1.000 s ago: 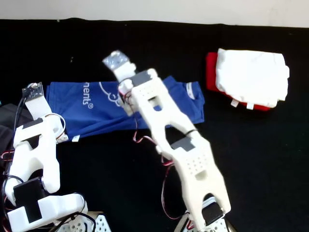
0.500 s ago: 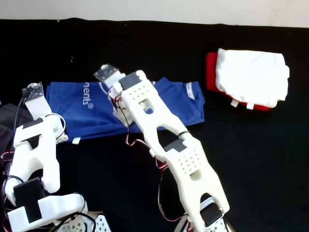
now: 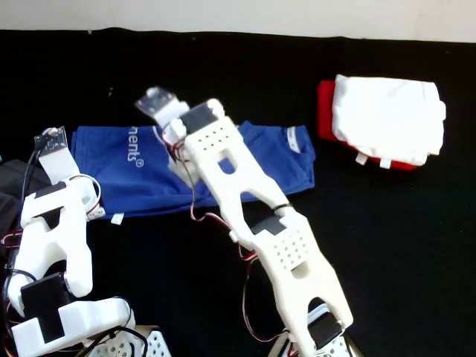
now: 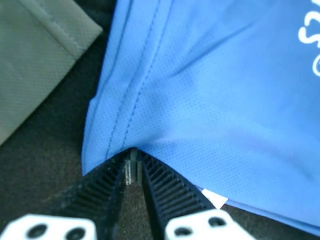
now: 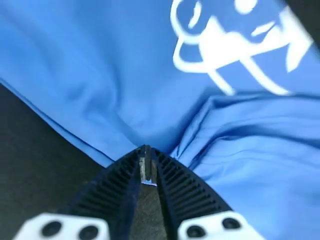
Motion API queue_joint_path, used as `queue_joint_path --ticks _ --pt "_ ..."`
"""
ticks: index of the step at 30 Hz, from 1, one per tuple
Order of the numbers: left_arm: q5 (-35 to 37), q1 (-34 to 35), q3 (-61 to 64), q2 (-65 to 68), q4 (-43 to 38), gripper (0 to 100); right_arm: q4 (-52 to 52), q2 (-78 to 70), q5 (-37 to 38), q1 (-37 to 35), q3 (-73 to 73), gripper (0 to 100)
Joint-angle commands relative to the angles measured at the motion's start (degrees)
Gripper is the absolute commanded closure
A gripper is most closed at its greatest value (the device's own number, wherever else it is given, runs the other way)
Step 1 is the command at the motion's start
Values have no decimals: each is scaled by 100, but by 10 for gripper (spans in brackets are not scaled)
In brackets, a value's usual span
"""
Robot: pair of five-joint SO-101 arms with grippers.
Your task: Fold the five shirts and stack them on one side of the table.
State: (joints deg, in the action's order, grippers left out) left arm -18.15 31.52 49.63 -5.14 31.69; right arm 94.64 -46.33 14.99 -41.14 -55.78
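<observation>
Blue shirt [image 3: 126, 178] is lying toward the table's [image 3: 238, 67] left edge; your left hand [image 4: 134, 156] and right hand [image 5: 145, 154] are both pinching its hem.

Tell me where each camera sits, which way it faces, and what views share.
High view: fixed above the black table, looking down on both arms, the blue printed shirt and a folded white shirt on a red one.
Left wrist view: wrist-mounted, facing past the left gripper, shut on the blue shirt's hem beside grey cloth.
Right wrist view: wrist-mounted, facing past the right gripper, shut on the shirt near its white print.
Shared: all three show the blue shirt.
</observation>
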Motion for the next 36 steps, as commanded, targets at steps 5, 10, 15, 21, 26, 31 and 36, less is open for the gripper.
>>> queue_joint_path --ticks 5,10,15,21,26,31,36 --pt "35 268 -699 -180 246 991 646 523 53 585 -1156 988" --pt "53 312 -1956 -927 1547 978 655 1033 53 919 -1138 988" --pt "35 330 -2853 -532 1820 845 655 1851 53 971 -664 906" --pt "26 1103 -4119 1560 1837 880 655 3090 53 1042 734 905" --pt "-158 1508 -5323 3231 1987 899 637 3881 62 1244 1666 905" --pt "-668 2009 -6422 4321 2303 899 629 4426 70 1587 2062 905" --pt "-659 2985 -7846 4884 2312 899 637 5086 70 2176 2352 905"
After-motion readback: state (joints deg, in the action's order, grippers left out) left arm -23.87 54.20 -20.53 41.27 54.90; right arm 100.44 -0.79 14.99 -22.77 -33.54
